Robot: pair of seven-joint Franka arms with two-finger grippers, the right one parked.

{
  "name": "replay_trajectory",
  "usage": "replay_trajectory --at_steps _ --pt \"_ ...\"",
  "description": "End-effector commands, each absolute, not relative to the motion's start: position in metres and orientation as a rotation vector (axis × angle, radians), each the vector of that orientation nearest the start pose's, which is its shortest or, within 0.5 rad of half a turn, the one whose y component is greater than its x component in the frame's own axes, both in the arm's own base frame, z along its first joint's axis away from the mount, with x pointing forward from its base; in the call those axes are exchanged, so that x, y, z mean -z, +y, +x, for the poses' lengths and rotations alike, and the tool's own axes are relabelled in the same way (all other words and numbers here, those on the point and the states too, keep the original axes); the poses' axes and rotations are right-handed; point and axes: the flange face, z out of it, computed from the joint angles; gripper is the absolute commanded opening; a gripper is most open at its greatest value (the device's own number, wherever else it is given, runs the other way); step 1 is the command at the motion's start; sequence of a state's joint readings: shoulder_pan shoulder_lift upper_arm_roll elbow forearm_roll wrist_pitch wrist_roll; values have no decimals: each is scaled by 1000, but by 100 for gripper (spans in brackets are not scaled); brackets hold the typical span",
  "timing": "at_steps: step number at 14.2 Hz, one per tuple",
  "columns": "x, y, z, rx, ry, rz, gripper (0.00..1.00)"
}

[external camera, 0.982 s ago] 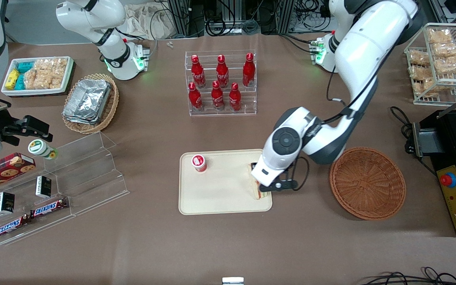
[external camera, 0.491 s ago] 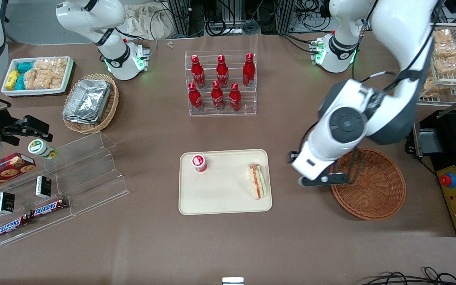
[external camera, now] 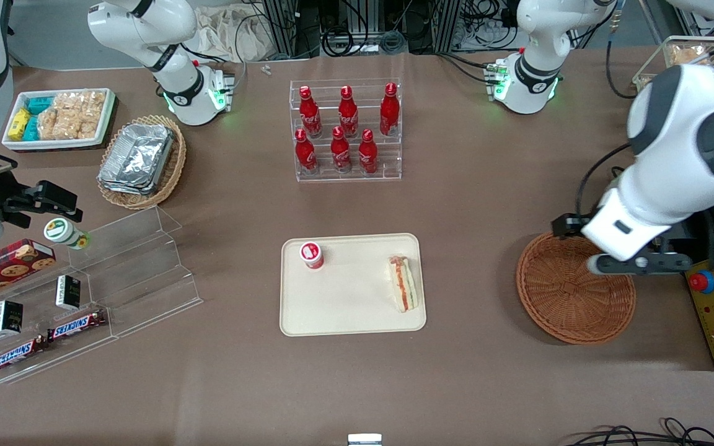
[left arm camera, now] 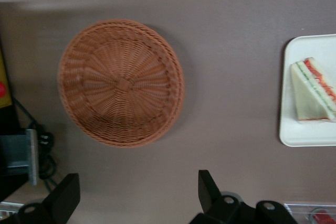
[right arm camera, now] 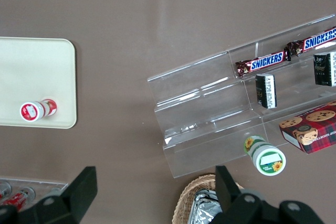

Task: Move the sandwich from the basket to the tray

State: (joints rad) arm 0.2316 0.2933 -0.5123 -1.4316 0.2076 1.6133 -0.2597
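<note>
The sandwich [external camera: 404,283] lies on its side on the beige tray [external camera: 344,313], near the tray's end that faces the basket, filling edge up. It also shows in the left wrist view [left arm camera: 313,92] on the tray's corner [left arm camera: 310,137]. The reddish-brown wicker basket [external camera: 571,297] is empty; the left wrist view shows its whole bowl [left arm camera: 121,82]. My left gripper [external camera: 602,244] hangs high over the basket's rim nearest the black machine. Its fingers stand wide apart with nothing between them in the left wrist view [left arm camera: 135,192].
A small red-capped bottle [external camera: 311,254] stands on the tray's other end. A clear rack of red bottles [external camera: 346,130] stands farther from the front camera. A black machine with a red button [external camera: 701,282] sits beside the basket. A clear stepped shelf [external camera: 134,272] lies toward the parked arm's end.
The gripper let go of the sandwich on the tray, then rose and swung away over the basket toward the working arm's end. The sandwich stays on the tray.
</note>
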Motion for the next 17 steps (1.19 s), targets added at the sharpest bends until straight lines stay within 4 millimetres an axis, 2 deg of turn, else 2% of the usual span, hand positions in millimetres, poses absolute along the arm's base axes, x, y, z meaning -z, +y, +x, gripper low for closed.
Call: replay_trajectory --at_steps 1,3,5,7,10,14,16,17 --pt "-540 -103 619 -100 38 -3061 100" --pt "-545 -83 620 -91 49 -3062 100" --pt "-552 -75 617 -91 107 -3056 100" --pt "-567 -53 619 -105 103 -3081 100" --pt "-576 -26 617 -109 56 -3131 100" --pt "-571 -21 620 -111 76 -3114 100" --pt "-579 -22 624 -81 86 -3116 100" --pt "-576 -22 626 -88 81 -3117 100"
